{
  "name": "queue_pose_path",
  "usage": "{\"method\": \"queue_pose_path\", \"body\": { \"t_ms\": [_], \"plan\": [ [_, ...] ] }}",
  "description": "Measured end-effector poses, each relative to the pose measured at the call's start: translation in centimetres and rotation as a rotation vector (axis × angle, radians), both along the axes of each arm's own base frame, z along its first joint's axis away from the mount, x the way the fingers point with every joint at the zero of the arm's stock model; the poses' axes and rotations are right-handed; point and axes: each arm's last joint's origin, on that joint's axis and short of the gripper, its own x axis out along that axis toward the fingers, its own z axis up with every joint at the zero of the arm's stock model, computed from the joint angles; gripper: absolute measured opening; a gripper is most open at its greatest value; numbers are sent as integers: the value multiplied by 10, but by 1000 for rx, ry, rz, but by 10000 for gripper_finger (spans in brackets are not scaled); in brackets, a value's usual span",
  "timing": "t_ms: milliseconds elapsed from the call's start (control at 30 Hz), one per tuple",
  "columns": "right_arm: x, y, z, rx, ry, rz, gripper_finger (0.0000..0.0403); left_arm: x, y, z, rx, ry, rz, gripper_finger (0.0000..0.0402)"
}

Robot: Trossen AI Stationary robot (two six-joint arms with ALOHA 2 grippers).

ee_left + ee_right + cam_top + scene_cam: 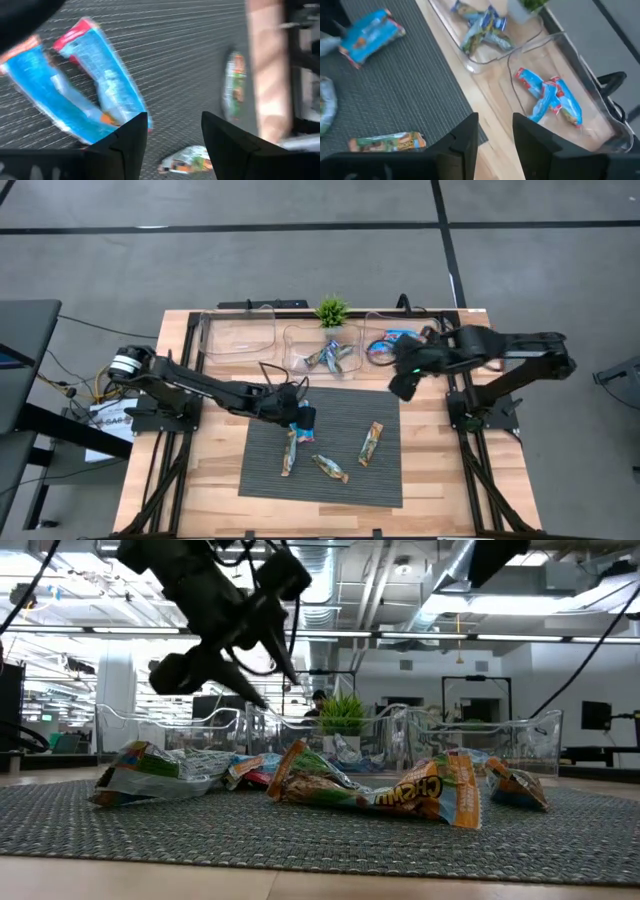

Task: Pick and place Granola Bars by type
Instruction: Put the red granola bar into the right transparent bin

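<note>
Left claw hung spread and empty above two blue bars on the mat, right claw parted and empty near the bins, which held some bars while about five awaited sorting.

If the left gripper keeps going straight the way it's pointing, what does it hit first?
Probably the grey mat: the left gripper, open, points down at bare weave just beside the blue bars, though depth is unclear.
</note>
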Motion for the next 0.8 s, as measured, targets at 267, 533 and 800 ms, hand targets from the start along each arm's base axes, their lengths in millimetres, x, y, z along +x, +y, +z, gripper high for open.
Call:
{"method": "queue_pose_path", "body": {
  "t_ms": [267, 533, 800],
  "plan": [
    [-27, -3, 17, -16, -95, -7, 114, 23, 12, -9, 13, 230, 95, 163],
    [-23, 1, 15, -55, -50, 93, 114, 49, 27, -29, -34, 376, 129, 163],
    [-23, 10, 15, -76, -34, 177, 114, 59, 29, -40, -35, 490, 130, 162]
  ]
}}
